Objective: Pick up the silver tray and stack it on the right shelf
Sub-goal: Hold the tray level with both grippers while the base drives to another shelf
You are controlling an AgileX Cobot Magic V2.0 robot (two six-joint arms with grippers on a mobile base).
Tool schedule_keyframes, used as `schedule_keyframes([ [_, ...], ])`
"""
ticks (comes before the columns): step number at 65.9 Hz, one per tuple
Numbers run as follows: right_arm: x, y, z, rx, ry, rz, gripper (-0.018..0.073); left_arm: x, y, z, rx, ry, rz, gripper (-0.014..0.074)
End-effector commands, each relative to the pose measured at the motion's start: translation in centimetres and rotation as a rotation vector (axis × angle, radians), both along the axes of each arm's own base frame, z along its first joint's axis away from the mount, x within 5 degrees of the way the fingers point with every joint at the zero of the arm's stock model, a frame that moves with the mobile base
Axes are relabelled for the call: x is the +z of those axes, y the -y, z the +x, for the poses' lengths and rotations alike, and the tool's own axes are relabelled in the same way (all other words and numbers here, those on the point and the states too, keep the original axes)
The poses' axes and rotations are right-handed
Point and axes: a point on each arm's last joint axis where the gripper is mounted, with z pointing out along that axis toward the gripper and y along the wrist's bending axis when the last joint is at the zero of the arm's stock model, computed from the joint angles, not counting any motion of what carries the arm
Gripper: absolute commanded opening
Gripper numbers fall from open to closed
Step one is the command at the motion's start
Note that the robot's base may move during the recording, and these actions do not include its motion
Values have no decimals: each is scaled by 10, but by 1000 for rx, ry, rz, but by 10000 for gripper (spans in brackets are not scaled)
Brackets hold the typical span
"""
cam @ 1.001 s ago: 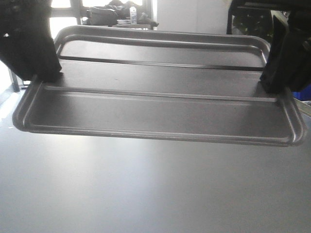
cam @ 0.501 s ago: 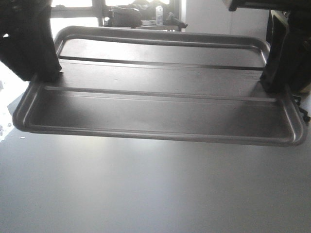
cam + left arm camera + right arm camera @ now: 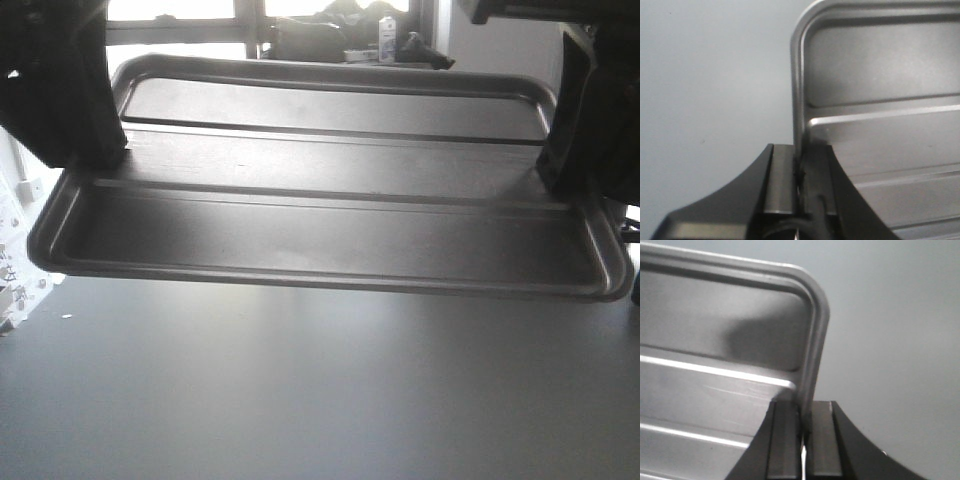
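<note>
Silver tray point(image 3: 330, 215) is up off the grey floor point(image 3: 320, 400), spanning both arms. Left gripper point(image 3: 799, 172) clamped on the left short rim, right gripper point(image 3: 805, 415) clamped on the right. Each rim sits pinched between the jaws.

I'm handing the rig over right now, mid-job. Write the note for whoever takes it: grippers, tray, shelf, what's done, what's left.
Left gripper: shut on the left short rim of the shiny rectangular steel tray with two lengthwise ridges.
Right gripper: shut on the tray's right short rim.
Tray: held between both arms, roughly level, and appears clear of the plain grey surface below it.
Right shelf: not in any view.
Done: tray grabbed and raised.
Left: find the shelf, carry the tray over, set it on the shelf, release both grippers.
</note>
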Motion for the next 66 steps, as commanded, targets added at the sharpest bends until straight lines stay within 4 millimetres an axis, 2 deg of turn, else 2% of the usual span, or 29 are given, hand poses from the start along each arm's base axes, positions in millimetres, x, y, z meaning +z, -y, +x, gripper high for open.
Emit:
schedule_keyframes([
  [1, 16, 0, 1, 38, 95, 32, 57, 19, 0, -2, -32, 75, -55, -95],
  [66, 16, 0, 1, 38, 95, 32, 57, 19, 0, -2, -32, 76, -54, -95],
])
